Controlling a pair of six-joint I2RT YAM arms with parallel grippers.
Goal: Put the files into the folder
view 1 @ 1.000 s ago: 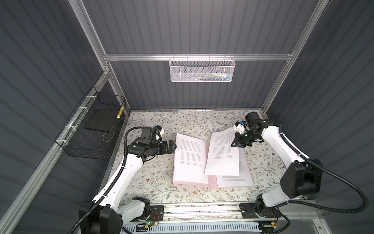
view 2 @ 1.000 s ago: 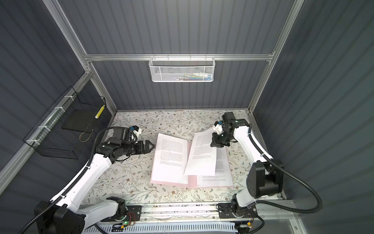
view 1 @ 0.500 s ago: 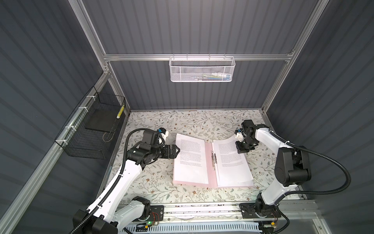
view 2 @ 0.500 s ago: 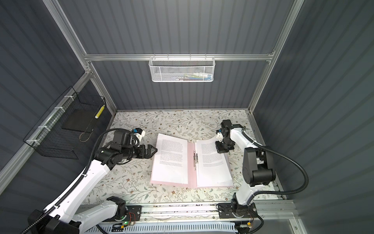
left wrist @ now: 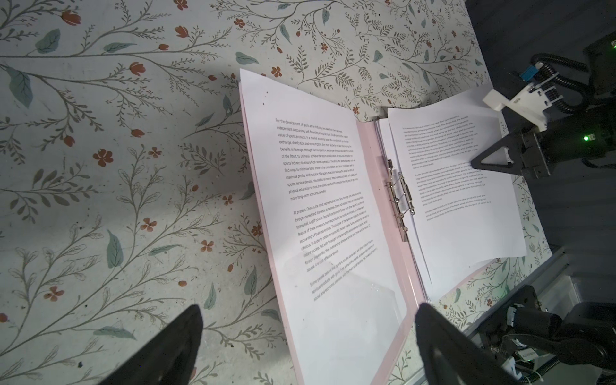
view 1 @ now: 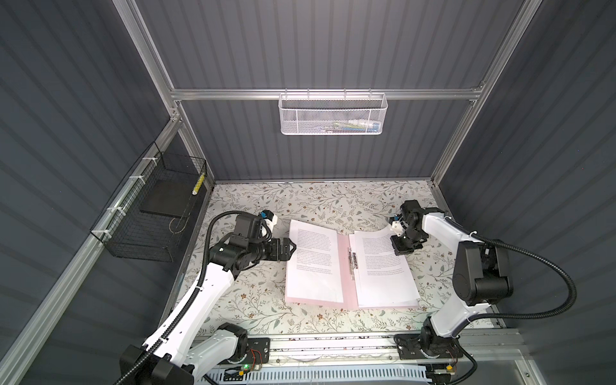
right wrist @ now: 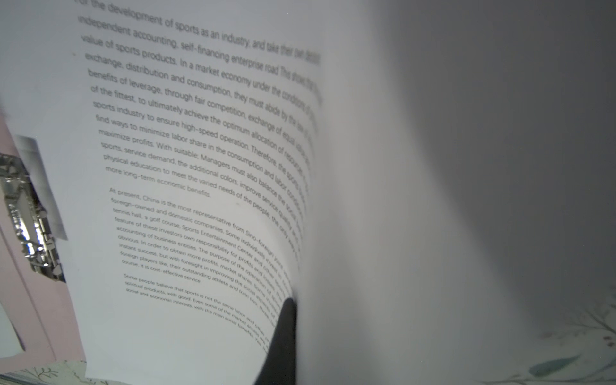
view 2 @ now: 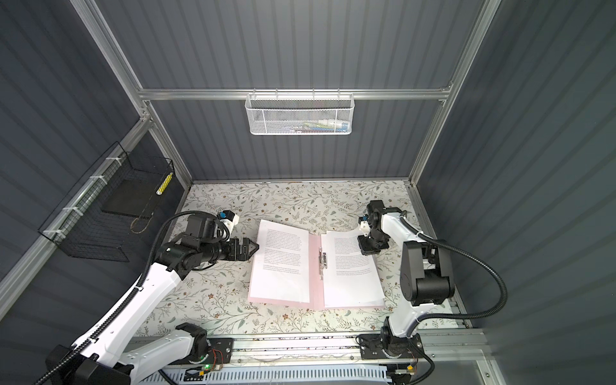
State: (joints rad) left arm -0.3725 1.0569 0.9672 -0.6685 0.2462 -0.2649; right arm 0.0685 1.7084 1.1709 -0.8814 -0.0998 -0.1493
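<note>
The pink folder (view 1: 345, 266) lies open on the floral table, its metal clip (view 1: 351, 263) along the spine. One of the files (view 1: 313, 263) rests on its left half and a few more (view 1: 383, 276) on the right half. My right gripper (view 1: 400, 249) is shut on the far right edge of the top right sheet (right wrist: 200, 166), which curls up around one dark finger (right wrist: 286, 333); the other finger is hidden behind the paper. My left gripper (view 1: 290, 249) is open just left of the left sheet's far part, holding nothing, and its fingers (left wrist: 186, 333) straddle the folder's corner (left wrist: 370, 150) in the left wrist view.
A black wire basket (view 1: 133, 233) holding a dark slab (view 1: 163, 196) hangs on the left wall. A white mesh basket (view 1: 331, 113) hangs on the back wall. An aluminium rail (view 1: 333, 343) with both arm bases runs along the table's front edge.
My right gripper has brought its sheet down from over the spine onto the folder's right half. My left gripper has barely moved, still beside the folder's left edge.
</note>
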